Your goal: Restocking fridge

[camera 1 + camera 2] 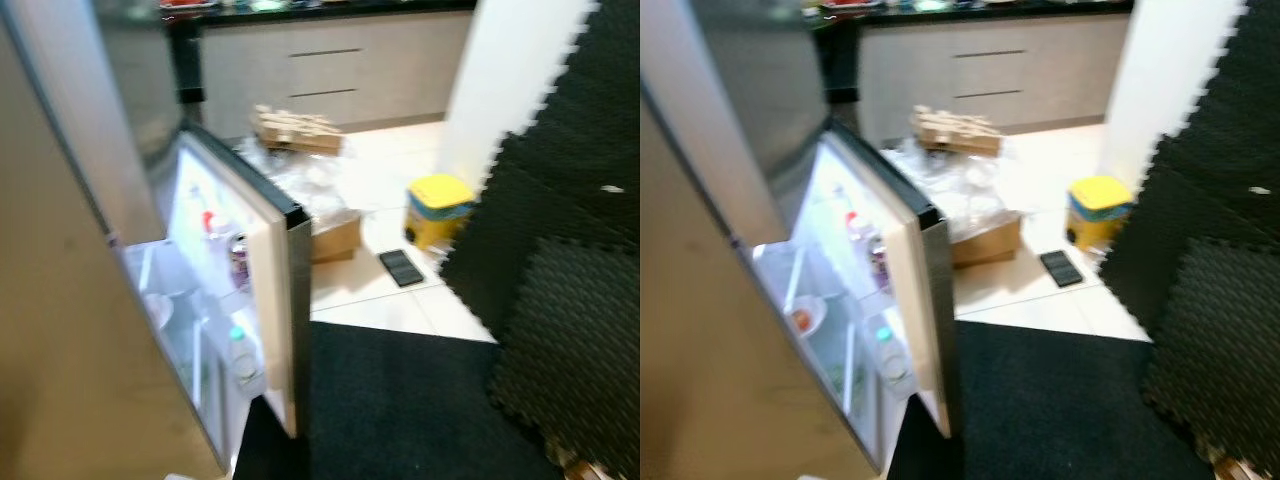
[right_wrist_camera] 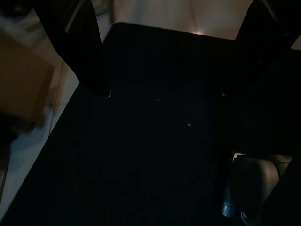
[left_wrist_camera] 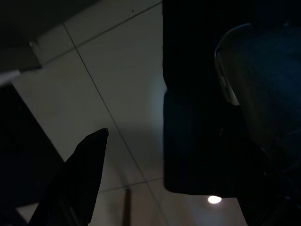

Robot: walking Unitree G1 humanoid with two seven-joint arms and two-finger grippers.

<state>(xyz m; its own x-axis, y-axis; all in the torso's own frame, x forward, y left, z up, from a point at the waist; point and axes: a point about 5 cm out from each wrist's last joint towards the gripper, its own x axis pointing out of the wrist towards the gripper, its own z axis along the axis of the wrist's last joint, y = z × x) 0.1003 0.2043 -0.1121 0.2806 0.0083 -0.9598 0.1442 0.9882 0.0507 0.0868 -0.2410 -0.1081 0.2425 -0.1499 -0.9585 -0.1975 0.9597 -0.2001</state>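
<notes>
Motion blur smears the bottles (image 1: 238,262) on the fridge door (image 1: 262,290); their labels cannot be read.

The fridge door (image 1: 285,300) shows a dark brushed-metal outer edge and a smooth white plastic lining, its shelves clear plastic. The floor tiles (image 1: 400,160) are pale and glossy. The mat (image 1: 400,400) looks dark, matt and cloth-like; the foam tiles (image 1: 570,250) are black, matt and textured. The box (image 1: 335,238) is brown cardboard, with crinkled clear plastic wrap (image 1: 300,180) behind it. The small bin (image 1: 440,208) is smooth yellow plastic
</notes>
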